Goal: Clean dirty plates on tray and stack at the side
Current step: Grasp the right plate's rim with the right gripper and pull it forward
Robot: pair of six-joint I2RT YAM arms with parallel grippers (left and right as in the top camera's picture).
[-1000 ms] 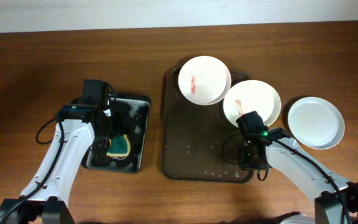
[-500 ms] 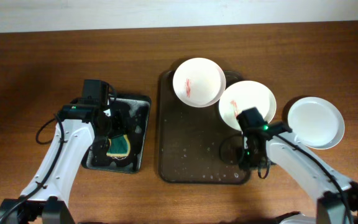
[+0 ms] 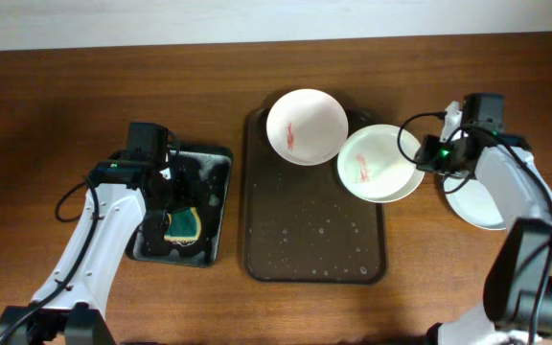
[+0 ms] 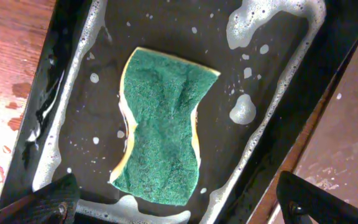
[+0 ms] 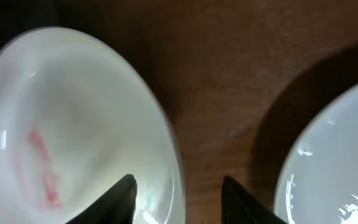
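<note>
From above, two red-smeared plates (image 3: 305, 126) sit at the far end of the brown tray (image 3: 305, 230), one overhanging its right rim. A clean plate (image 3: 475, 203) lies on the table further right.

At the left wrist, the left gripper (image 4: 182, 204) hangs spread wide over a green sponge (image 4: 163, 124) in a soapy black tray (image 4: 278, 93).

At the right wrist, the right gripper (image 5: 179, 199) stands parted astride a smeared plate's rim.

smeared plate (image 5: 73, 118), clean plate (image 5: 337, 155), tool (image 5: 178, 185) between
</note>
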